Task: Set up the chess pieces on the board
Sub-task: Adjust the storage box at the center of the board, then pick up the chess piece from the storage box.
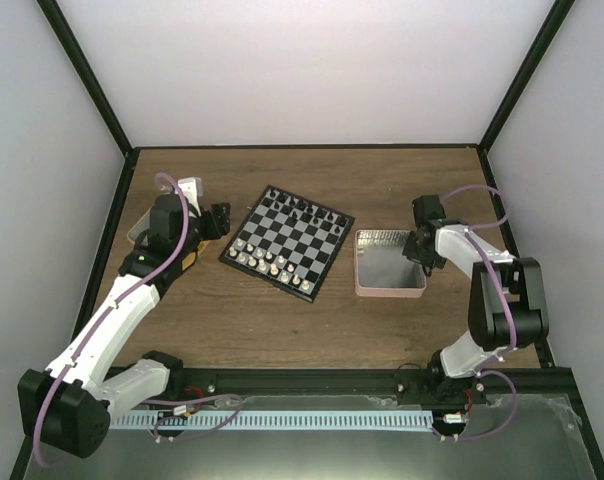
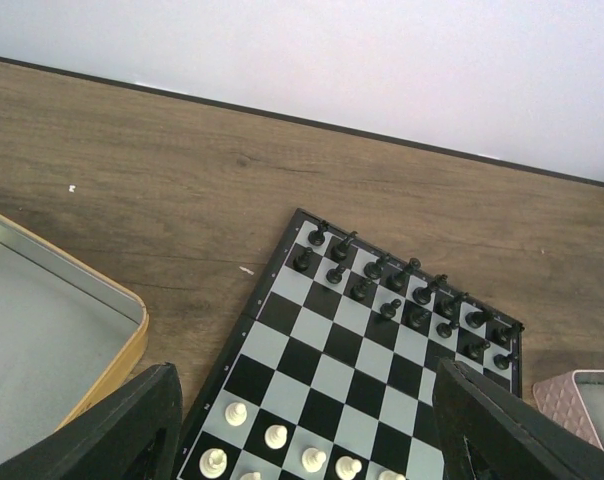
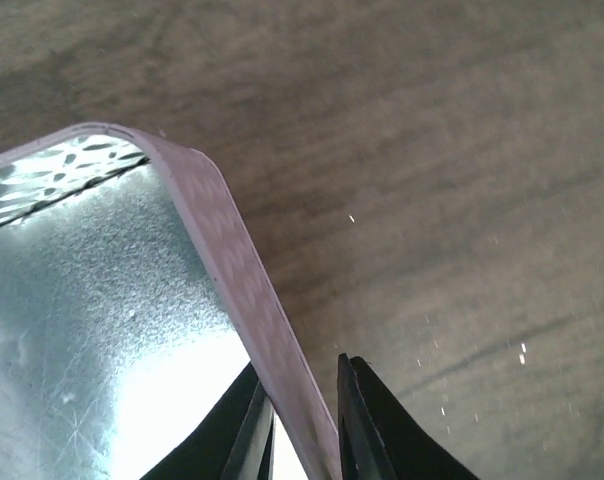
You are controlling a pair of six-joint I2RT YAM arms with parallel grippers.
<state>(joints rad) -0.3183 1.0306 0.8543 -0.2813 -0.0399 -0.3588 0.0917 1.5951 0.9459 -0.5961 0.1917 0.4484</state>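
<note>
- Top view: the board (image 1: 287, 243) lies askew in the middle of the tabletop (image 1: 282, 335). The chess pieces (image 1: 258, 257) stand on it, cream ones along its near-left edge and black ones along its far-right edge. By my reading the setup looks largely done, though the figures are too small to count.
- The left claw (image 1: 217, 220) hangs just beside the board's left corner, to the right of the yellow-sided tin (image 1: 134, 232). The right claw (image 1: 422, 258) sits at the right wall of the pink tray (image 1: 387, 293), which lies just right of the board.
- Left wrist view: the left claw's fingers (image 2: 132, 430) are spread wide with nothing between them, so it is released. Below it are the board's near squares and a few cream pieces, with the black ranks (image 2: 402, 295) further off. The tin's rim (image 2: 102, 290) lies close on the left.
- The risk here is that each finger dwarfs a piece. Lowering into a packed row could topple neighbours.
- Right wrist view: the right claw (image 3: 298, 362) is clenched on the tray's wall (image 3: 237, 260), one finger inside and one outside. A thin bright sliver beside the inner finger suggests a light pinch.
- No piece shows on the tray's shiny floor in the part seen.
- Held by one thin wall, the tray could pivot or slip if lifted. If dragged left, it could shove the board and upset the standing pieces.
</note>
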